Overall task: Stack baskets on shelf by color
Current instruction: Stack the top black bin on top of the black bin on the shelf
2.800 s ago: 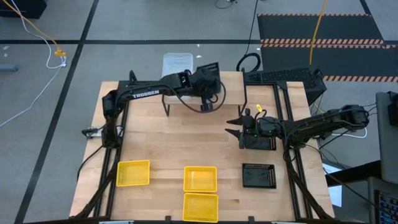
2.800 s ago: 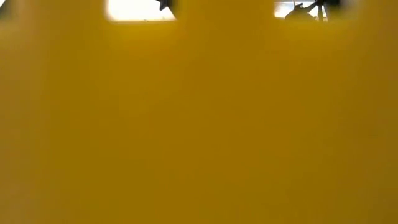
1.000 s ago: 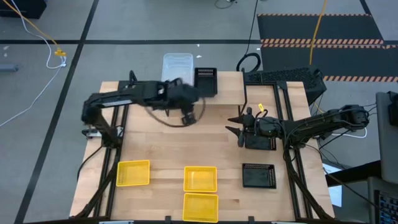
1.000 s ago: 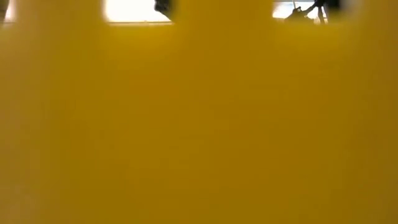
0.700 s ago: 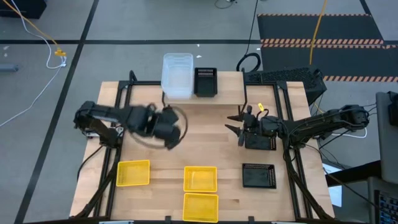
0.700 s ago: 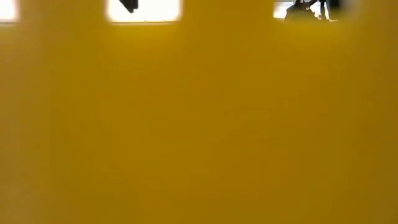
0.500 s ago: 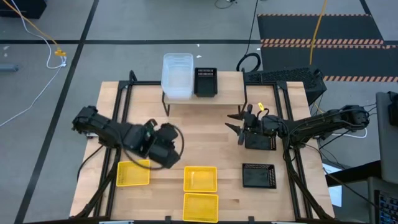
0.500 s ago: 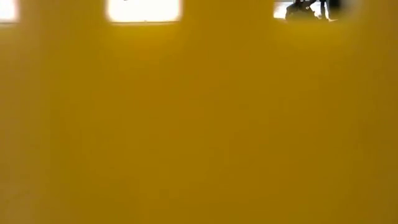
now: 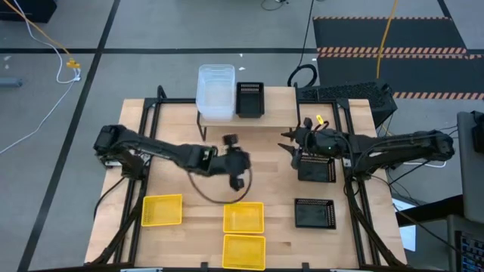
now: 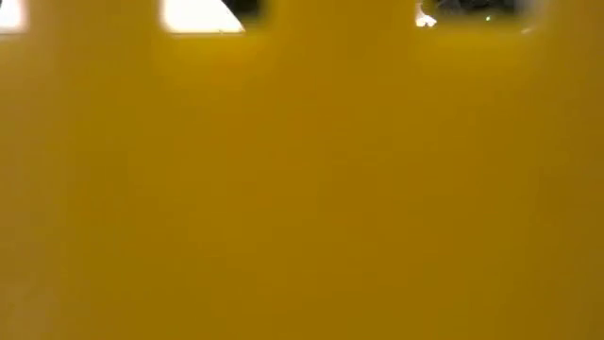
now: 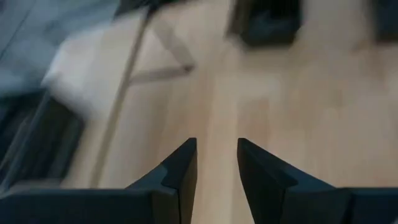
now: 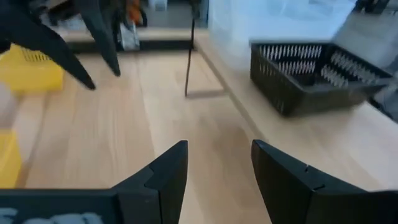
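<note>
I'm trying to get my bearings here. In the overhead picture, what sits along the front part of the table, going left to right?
Lone yellow basket → pair of yellow baskets, one in front of the other → black basket. The left pincer hangs just behind the pair.

Shelf [image 9: 276,113] right end stands free beside black basket [image 9: 250,99].

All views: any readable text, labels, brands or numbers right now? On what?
Nothing can be read.
Right gripper: pale lettering on its housing at the right wrist view's edge, cut off and blurred, unreadable.
Left arm: no lettering legible from above.
Shelf and the black basket on it: no marks visible.
Low view: filled by a yellow surface, no text.
</note>
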Available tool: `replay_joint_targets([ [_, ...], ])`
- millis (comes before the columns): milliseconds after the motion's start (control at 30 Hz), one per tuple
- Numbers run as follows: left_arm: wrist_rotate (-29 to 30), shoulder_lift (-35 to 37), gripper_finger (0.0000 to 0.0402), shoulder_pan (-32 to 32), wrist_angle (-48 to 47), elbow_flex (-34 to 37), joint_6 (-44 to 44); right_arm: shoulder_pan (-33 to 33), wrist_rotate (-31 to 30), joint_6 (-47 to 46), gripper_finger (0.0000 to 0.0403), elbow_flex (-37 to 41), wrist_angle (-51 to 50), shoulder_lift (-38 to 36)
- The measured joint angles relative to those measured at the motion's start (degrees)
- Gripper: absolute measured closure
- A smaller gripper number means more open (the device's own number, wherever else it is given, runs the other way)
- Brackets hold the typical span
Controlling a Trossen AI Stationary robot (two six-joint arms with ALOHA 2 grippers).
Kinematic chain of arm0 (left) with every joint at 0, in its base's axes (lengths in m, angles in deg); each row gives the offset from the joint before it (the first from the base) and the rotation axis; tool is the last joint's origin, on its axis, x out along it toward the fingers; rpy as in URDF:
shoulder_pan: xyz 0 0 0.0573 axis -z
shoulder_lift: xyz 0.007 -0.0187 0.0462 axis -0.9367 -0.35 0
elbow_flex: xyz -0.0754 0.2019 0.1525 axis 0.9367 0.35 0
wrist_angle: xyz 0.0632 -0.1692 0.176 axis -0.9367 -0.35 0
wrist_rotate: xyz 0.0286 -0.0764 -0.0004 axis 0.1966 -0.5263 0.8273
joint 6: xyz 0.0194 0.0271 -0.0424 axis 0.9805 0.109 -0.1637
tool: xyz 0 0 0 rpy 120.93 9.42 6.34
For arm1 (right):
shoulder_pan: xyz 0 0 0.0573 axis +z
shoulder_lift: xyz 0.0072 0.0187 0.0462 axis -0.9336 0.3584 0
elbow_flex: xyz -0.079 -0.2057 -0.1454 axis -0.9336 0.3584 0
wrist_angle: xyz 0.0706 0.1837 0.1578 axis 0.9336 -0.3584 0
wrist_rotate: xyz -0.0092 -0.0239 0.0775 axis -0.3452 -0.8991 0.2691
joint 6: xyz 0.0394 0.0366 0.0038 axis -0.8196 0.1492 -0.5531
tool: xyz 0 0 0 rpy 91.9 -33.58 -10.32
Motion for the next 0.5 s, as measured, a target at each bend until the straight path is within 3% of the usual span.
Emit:
replay_joint_targets([
  [200, -19.2, 0.0, 0.0284, -7.2, 31.1, 8.9, 22.7, 0.0, 0.0, -7.1, 0.0232, -5.0, -21.2, -1.3],
  [333, -31.6, -1.1, 0.0284, -11.2, 43.8, 12.4, 26.8, 0.2, 0.4, -17.7, 0.0232, -5.2, -30.4, -2.1],
  [500, -38.8, -6.1, 0.0284, -13.6, 51.8, 12.7, 28.1, 2.3, 4.3, -33.3, 0.0232, -5.0, -42.4, 0.2],
])
